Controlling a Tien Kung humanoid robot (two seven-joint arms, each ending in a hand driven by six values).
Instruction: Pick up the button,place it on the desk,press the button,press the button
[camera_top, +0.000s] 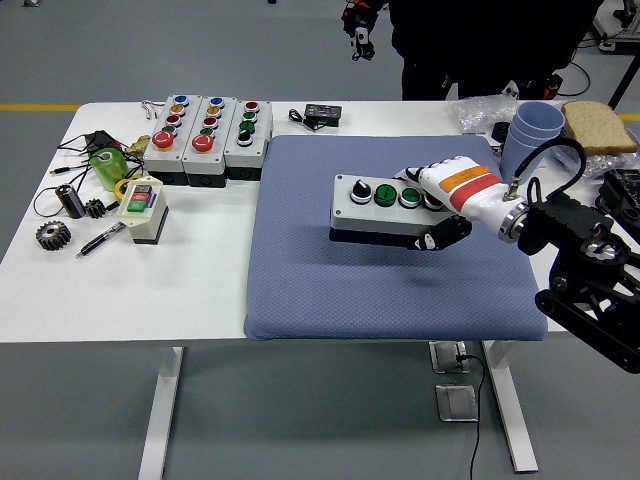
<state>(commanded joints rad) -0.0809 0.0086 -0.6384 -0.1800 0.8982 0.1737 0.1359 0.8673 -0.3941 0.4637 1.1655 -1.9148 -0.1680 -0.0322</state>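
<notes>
Right hand: we are gripping the button box (385, 207) at its right end with our right hand (445, 205), fingers over the top and thumb curled under the front face, so the hand is pinching the box and holding it.
Left hand: it is not showing anywhere in the head view.
Button box: it is hanging over the middle of the blue mat (390, 240), roughly level, with a shadow under it; we are judging it as just clear of the mat and not yet set down.
Step in hand: we are carrying the box toward its resting place; both presses are still waiting.
Risk, grip: we are holding a long box by one end only, so the free left end could be sagging or twisting out of the fingers if we are moving fast.
Risk, buttons: our fingers are lying close to the rightmost buttons on the lid, so squeezing harder could be pressing one too early.
Risk, landing: the mat is looking soft, so a tilted release could be leaving the box rocking when we press.
Risk, surroundings: the stacked cups (533, 135) and the slice of bread (598, 127) are sitting near our forearm at the far right.
Surface: the white bench (150, 290) is carrying other button boxes (208, 137), gears, a pen and small parts at the left, well apart from us.
Room: a grey floor is lying all around, and a person in dark clothing (480, 45) is standing at the far side.
</notes>
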